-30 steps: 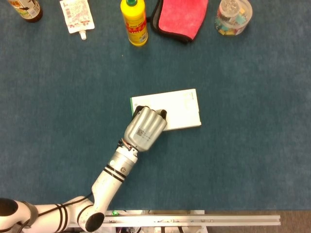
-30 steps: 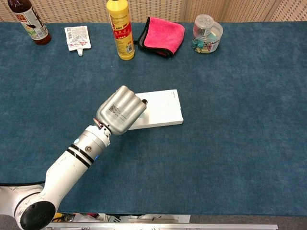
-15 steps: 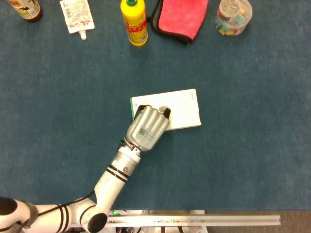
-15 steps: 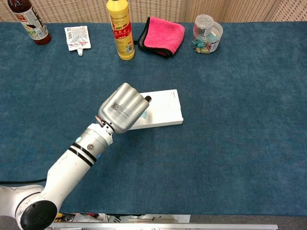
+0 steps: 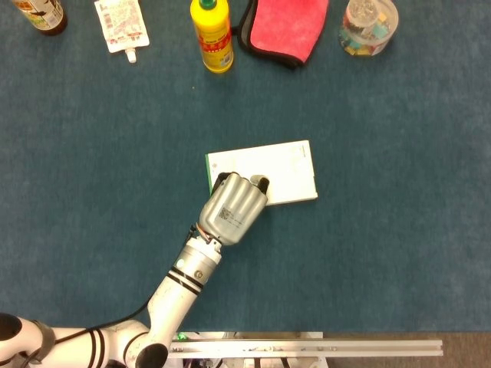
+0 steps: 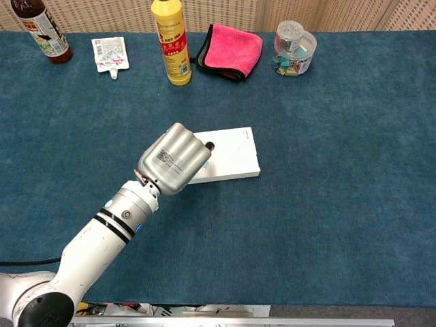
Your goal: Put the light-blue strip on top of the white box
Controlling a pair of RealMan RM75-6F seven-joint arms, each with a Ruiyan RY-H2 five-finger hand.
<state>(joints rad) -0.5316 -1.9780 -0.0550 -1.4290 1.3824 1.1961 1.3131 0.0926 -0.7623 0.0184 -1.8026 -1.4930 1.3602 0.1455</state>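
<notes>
While my left arm reaches up from the near table edge, its silver left hand hangs over the near-left corner of the flat white cardboard box; against the frame from a second ago the hand has slid slightly back toward me and no longer covers quite as much of the lid, which I read as the start of a withdrawal, or else a small adjustment. From both views I see only the back of the hand, with dark fingertips peeking past it onto the box top; I cannot tell whether the fingers are apart or closed on anything. The light-blue strip is barely visible now; as half a second ago, the chest view shows a pale blue sliver under the hand, so I judge the strip lies beneath it, on or just above the lid; whether it has been let go I cannot say. My right hand appears in neither view. The box sits mid-table on the blue felt tabletop, unmoved; well beyond it, along the far edge, stand a yellow plastic bottle, a folded pink cloth and a clear jar of clips.
</notes>
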